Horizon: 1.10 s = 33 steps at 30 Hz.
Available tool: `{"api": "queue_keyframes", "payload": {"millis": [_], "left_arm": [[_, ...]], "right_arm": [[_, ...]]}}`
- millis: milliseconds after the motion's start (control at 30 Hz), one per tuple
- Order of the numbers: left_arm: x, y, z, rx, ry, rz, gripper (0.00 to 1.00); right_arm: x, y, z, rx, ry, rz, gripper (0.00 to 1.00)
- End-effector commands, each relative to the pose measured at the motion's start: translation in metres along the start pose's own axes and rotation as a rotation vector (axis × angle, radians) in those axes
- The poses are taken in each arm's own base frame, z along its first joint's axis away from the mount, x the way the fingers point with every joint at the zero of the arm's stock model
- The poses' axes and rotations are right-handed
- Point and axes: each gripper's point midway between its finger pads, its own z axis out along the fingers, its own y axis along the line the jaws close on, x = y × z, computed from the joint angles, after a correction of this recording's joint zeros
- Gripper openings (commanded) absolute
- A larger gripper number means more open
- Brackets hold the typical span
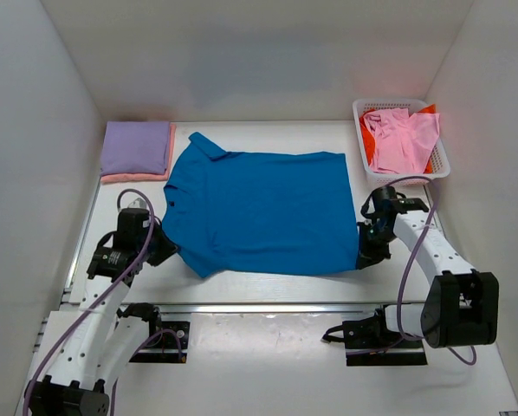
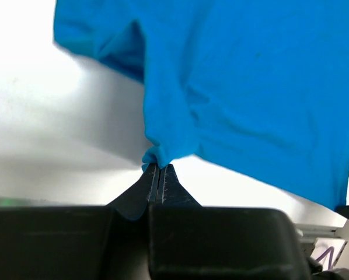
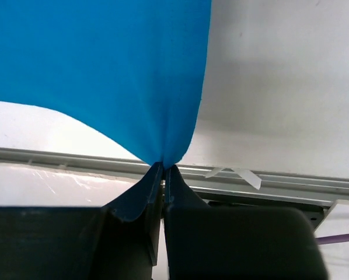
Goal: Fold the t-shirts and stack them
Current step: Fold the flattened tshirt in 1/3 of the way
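A bright blue collared t-shirt [image 1: 259,212] is spread across the middle of the table, collar at the far left. My left gripper [image 1: 165,245] is shut on its near left edge; the left wrist view shows the pinched cloth [image 2: 157,153] at the fingertips. My right gripper [image 1: 365,256] is shut on its near right corner, seen bunched in the right wrist view [image 3: 163,154]. A folded lavender shirt [image 1: 136,147] lies on a salmon one [image 1: 138,177] at the far left. A pink shirt [image 1: 402,139] and an orange-red one [image 1: 430,159] lie in the basket.
A white mesh basket [image 1: 360,110] stands at the far right corner. White walls close in the table on three sides. A metal rail [image 1: 268,306] runs along the near edge, between the arm bases.
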Motion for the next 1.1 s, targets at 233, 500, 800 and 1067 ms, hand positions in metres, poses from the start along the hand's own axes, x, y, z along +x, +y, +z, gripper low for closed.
{"api": "queue_keyframes", "payload": {"millis": [233, 500, 800, 1067], "left_arm": [[-0.001, 0.007, 0.0, -0.028, -0.001, -0.017, 0.0], [-0.033, 0.005, 0.015, -0.062, -0.065, -0.036, 0.0], [-0.091, -0.017, 0.046, -0.058, -0.117, -0.026, 0.0], [-0.095, -0.012, 0.077, -0.094, -0.091, -0.018, 0.0]], "right_arm": [[-0.002, -0.006, 0.006, -0.005, 0.057, -0.015, 0.0], [-0.033, -0.012, 0.014, 0.004, 0.068, -0.031, 0.0], [-0.071, -0.007, 0.023, -0.004, 0.063, -0.047, 0.0], [-0.095, -0.002, 0.034, -0.006, 0.072, -0.062, 0.0]]}}
